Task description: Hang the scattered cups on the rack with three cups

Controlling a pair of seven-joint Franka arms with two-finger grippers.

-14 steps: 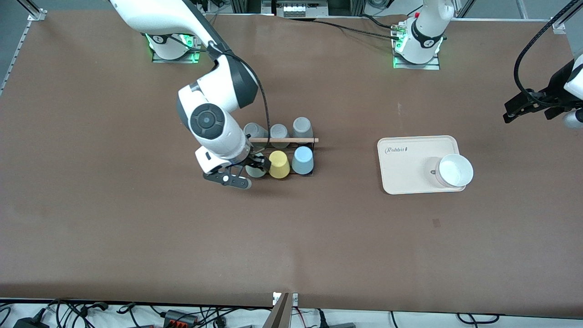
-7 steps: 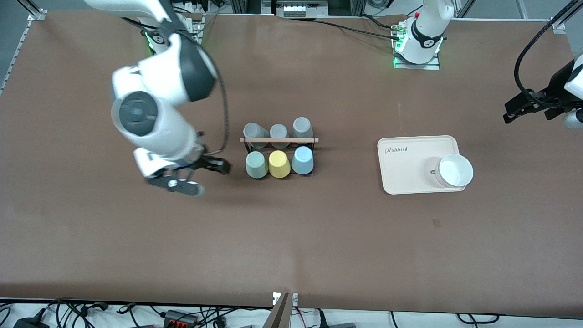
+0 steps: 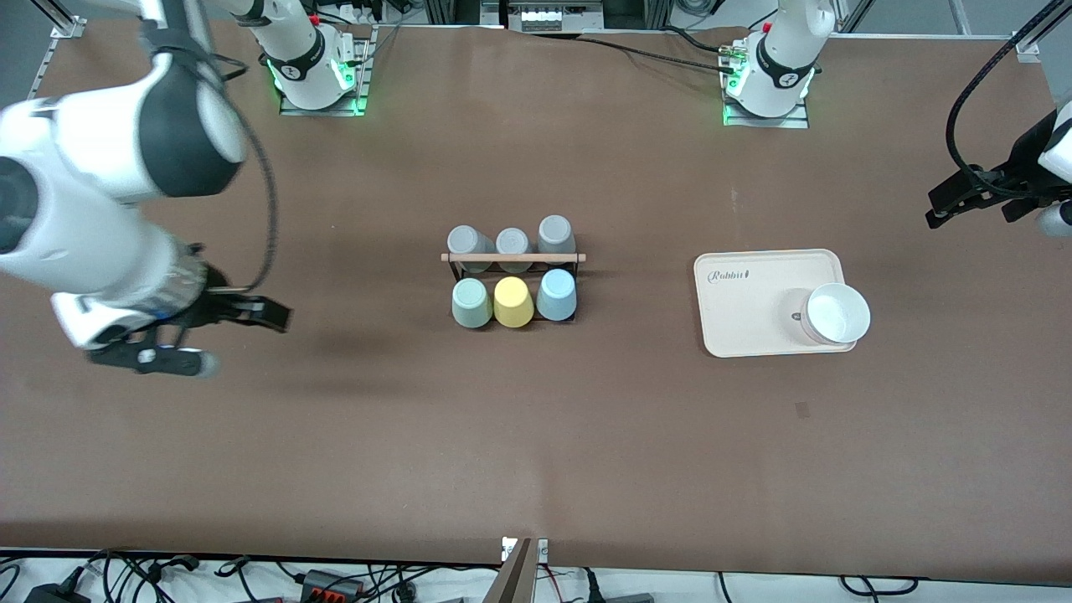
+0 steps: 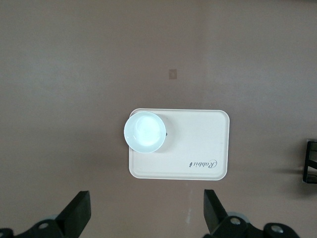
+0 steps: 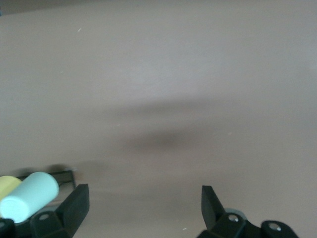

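Observation:
The black wire rack (image 3: 576, 270) with its wooden rod (image 3: 512, 257) stands mid-table. On its row nearer the front camera sit the mint green cup (image 3: 471, 302), a yellow cup (image 3: 513, 301) and the light blue cup (image 3: 556, 295), bottoms up. My right gripper (image 3: 228, 339) hangs open and empty over bare table toward the right arm's end, well apart from the rack. In its wrist view the gripper (image 5: 143, 208) shows the mint cup (image 5: 29, 196) off to one side. My left gripper (image 3: 942, 205) waits open over the left arm's end of the table; nothing lies between its fingers (image 4: 79, 210).
Three grey cups (image 3: 512, 242) fill the rack's row farther from the front camera. A cream tray (image 3: 745, 293) with a white bowl (image 3: 837, 313) on it lies toward the left arm's end, also seen as the tray (image 4: 198, 148) and bowl (image 4: 144, 132).
My right gripper has drawn away from the mint green cup on the rack and swung toward the right arm's end of the table, rising. The cups and the left arm have not moved.

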